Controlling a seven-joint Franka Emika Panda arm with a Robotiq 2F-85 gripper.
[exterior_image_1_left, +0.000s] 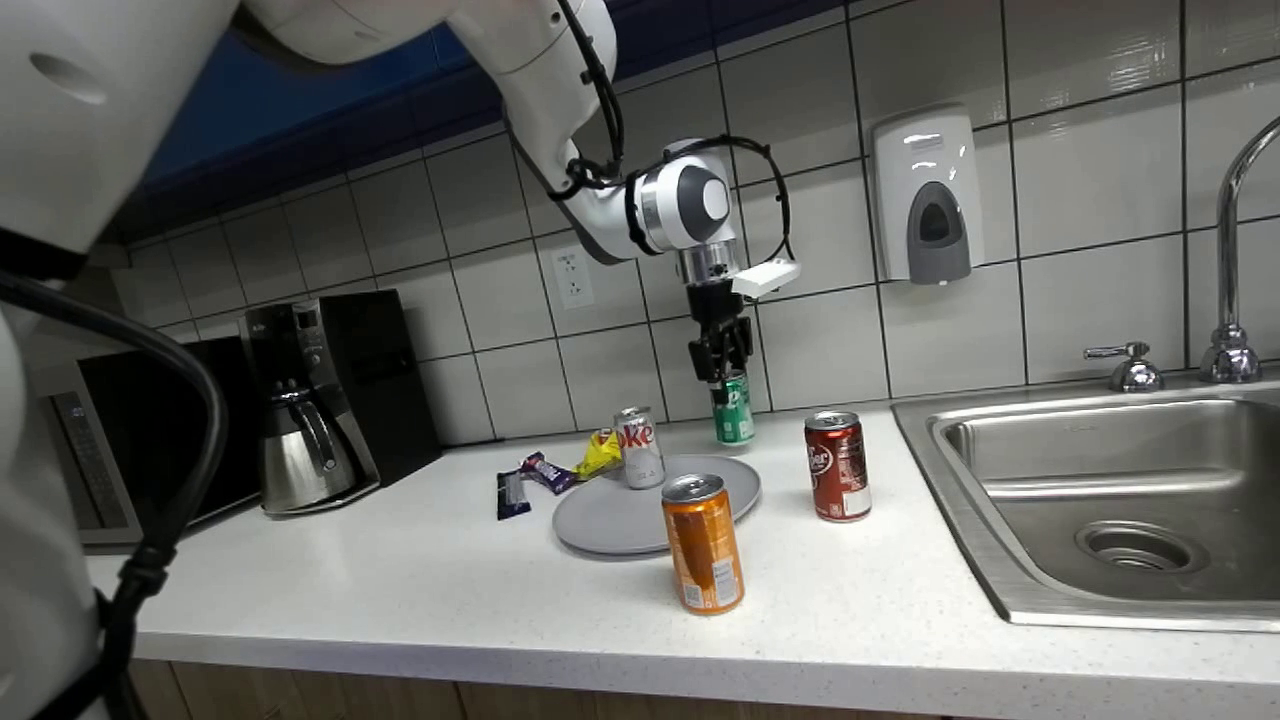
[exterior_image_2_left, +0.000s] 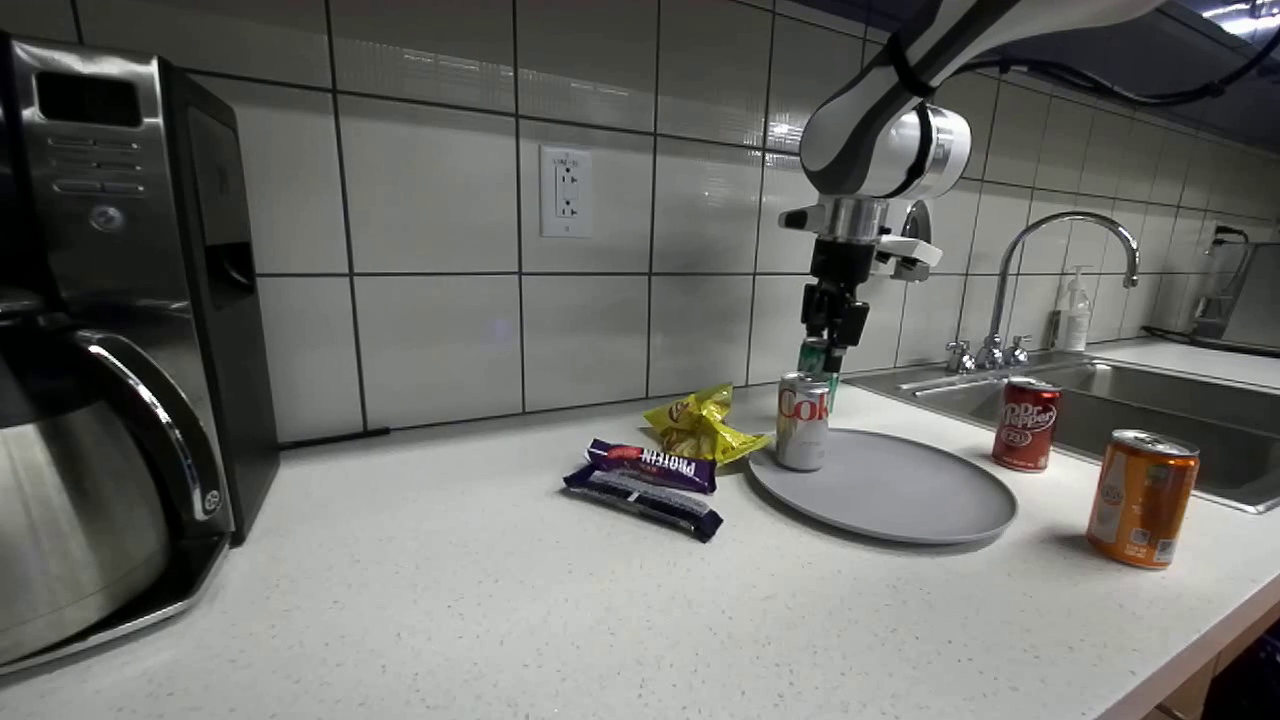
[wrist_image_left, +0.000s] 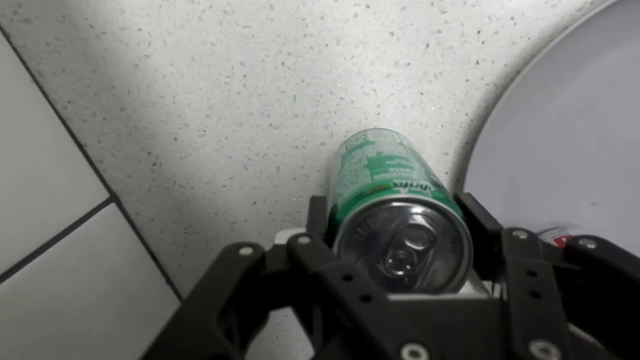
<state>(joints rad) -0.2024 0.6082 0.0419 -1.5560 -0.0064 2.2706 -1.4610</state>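
Behind the gray plate (exterior_image_2_left: 900, 495) the bench (exterior_image_2_left: 400, 590) ended at a tiled wall (exterior_image_2_left: 430, 340); its free edge ran along the plate's opposite side. The sink (exterior_image_1_left: 975, 520) lay apart from the plate at one end; the widest stretch of bench reached from the plate toward the coffee maker (exterior_image_1_left: 345, 390). On the plate's wall side, the claw (wrist_image_left: 392, 215) pinched the green soda can (exterior_image_1_left: 734, 415) near its lid; a strip of bench separated it from the plate, and whether its base touched down could not be told. Four soda cans showed: that one, one silver Coke can (exterior_image_2_left: 802, 435) on the plate, one Dr Pepper can (exterior_image_2_left: 1026, 425) between plate and sink, one orange soda can (exterior_image_2_left: 1142, 500) toward the free edge. Two dark-wrapped bars (exterior_image_2_left: 650, 467) and one yellow bag (exterior_image_2_left: 700, 425) lay beside the plate.
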